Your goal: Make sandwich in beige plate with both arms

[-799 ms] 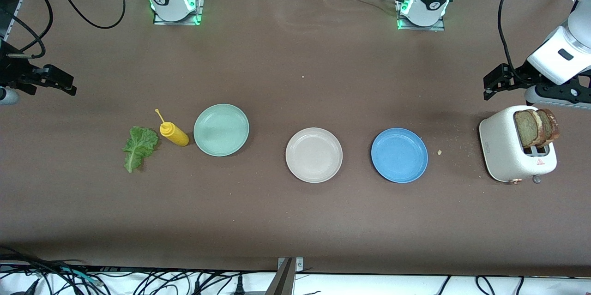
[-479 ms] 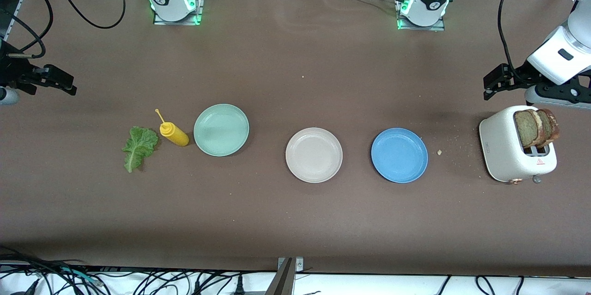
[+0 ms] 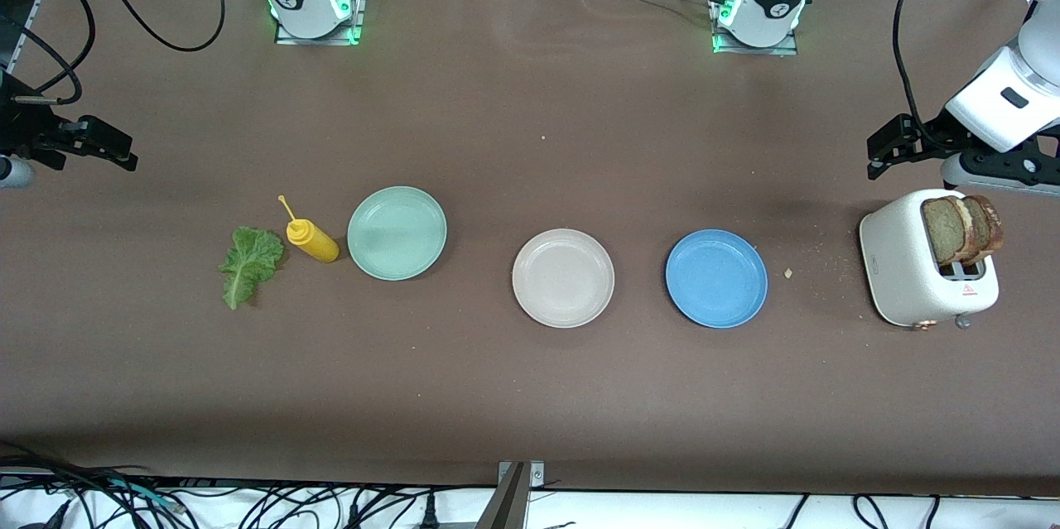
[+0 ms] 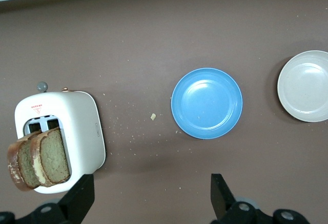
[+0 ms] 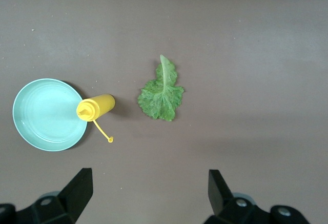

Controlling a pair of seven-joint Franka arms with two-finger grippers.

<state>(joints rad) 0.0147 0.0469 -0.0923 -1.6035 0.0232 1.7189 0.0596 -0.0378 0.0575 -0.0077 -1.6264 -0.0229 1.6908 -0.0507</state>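
The beige plate (image 3: pixel 563 277) (image 4: pixel 306 85) lies bare mid-table, between a blue plate and a mint plate. The sandwich's parts lie apart. Two brown-crusted bread slices (image 3: pixel 961 228) (image 4: pixel 38 157) stand in a white toaster (image 3: pixel 903 268) at the left arm's end. A green lettuce leaf (image 3: pixel 247 264) (image 5: pixel 162 92) lies flat toward the right arm's end. My left gripper (image 3: pixel 876 156) (image 4: pixel 151 188) hangs open and holds nothing, over the table by the toaster. My right gripper (image 3: pixel 124 150) (image 5: pixel 148 180) hangs open and holds nothing, over bare table at its own end.
A yellow squeeze bottle (image 3: pixel 312 240) (image 5: pixel 97 106) lies on its side between the lettuce and the mint plate (image 3: pixel 397 233) (image 5: pixel 46 114). The blue plate (image 3: pixel 716 278) (image 4: pixel 206 103) sits between the beige plate and the toaster. Crumbs dot the table near the toaster.
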